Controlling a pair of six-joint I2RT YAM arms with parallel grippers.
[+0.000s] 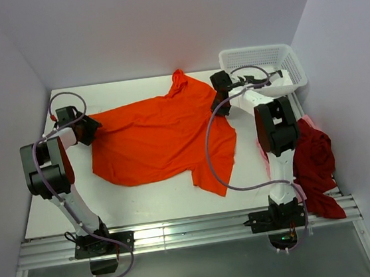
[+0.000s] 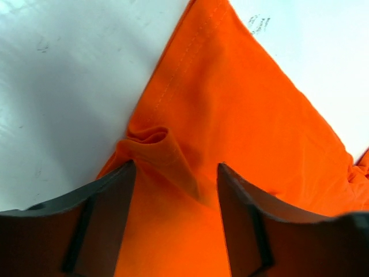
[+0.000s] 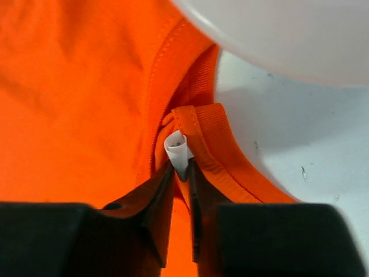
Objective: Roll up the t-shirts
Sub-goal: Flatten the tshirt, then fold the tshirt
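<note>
Now, your right pincer [image 3: 181, 173] is clamped only on the white neck label of the orange t-shirt [image 1: 158, 138], so a hard pull may slip it free; your left pincer [image 2: 176, 173] stands apart astride a hem fold. The shirt lies spread on the counter [image 1: 145, 203], long axis left-right, collar toward the right edge.

The right arm [image 1: 278, 134] is hiding most of the pale pink t-shirt [image 1: 305, 121] and part of the dark red t-shirt [image 1: 316, 162]; a blurred white shape [image 3: 288, 34] is filling the right wrist view's upper right.
</note>
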